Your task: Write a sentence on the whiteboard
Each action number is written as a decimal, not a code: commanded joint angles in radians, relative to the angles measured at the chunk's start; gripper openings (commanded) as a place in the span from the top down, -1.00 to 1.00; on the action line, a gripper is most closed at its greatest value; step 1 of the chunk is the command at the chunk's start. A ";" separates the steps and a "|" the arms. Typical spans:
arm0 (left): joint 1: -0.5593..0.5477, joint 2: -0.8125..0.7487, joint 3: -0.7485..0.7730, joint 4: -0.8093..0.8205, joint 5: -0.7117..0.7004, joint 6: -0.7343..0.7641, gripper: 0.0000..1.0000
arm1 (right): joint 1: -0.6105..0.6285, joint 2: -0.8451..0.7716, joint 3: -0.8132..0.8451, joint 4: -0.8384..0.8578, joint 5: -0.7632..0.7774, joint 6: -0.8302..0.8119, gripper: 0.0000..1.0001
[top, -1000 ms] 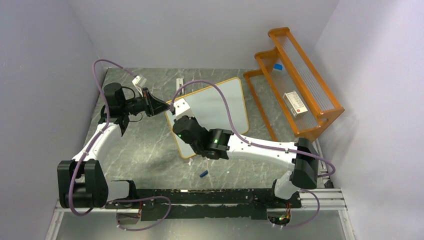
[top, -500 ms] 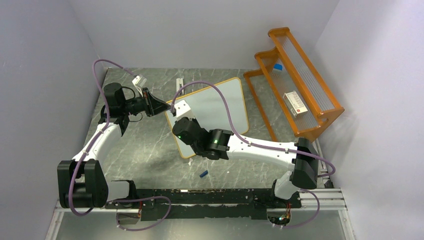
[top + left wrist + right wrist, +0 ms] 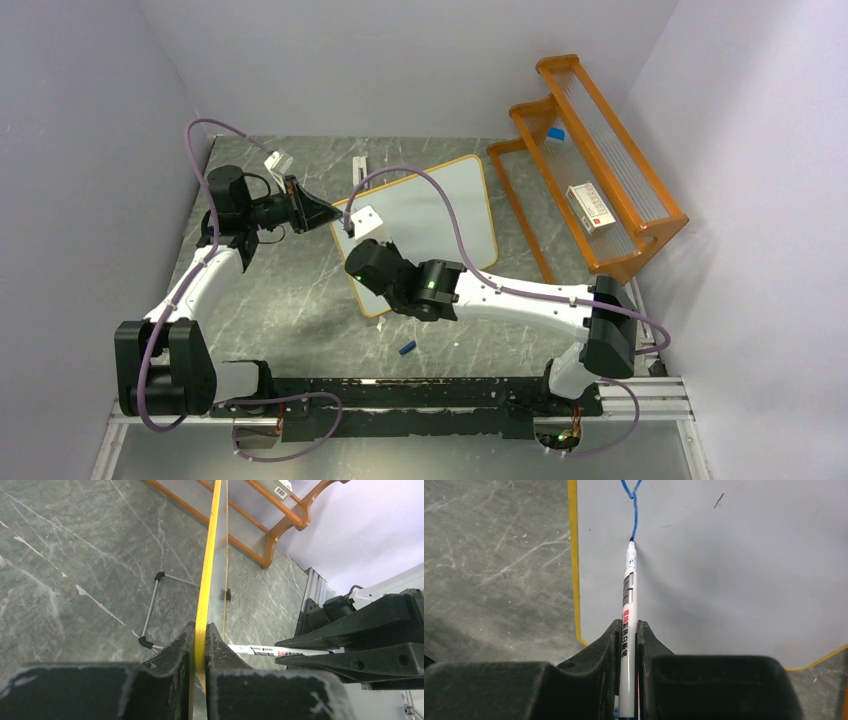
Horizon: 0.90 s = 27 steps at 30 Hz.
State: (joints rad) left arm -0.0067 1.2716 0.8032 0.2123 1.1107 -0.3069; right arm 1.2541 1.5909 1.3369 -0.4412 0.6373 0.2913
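Note:
The whiteboard has a tan-orange frame and stands tilted in the middle of the table. My left gripper is shut on its yellow edge, at the board's left side in the top view. My right gripper is shut on a white marker. The marker's tip touches the board at the lower end of a blue line near the left frame. In the left wrist view the marker sticks out of the right gripper's black fingers.
An orange wooden rack stands at the back right with a white box and a blue-capped item on it. A small blue cap lies on the table near the arm bases. A wire stand sits behind the board.
My right wrist has slid a little toward the near side of the board with the marker. The left arm and the board have not moved.

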 commanded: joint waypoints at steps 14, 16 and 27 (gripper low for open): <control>-0.018 -0.005 -0.005 0.011 0.003 0.032 0.90 | 0.022 -0.112 -0.052 0.032 0.079 -0.017 1.00; -0.018 -0.005 -0.004 0.011 0.004 0.033 0.90 | 0.018 -0.129 -0.060 0.049 0.096 -0.034 1.00; -0.017 -0.003 -0.003 0.011 0.007 0.032 0.90 | -0.013 -0.098 -0.044 0.116 0.071 -0.084 1.00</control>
State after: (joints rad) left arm -0.0071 1.2716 0.8032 0.2123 1.1114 -0.3069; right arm 1.2484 1.4734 1.2823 -0.3664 0.6994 0.2298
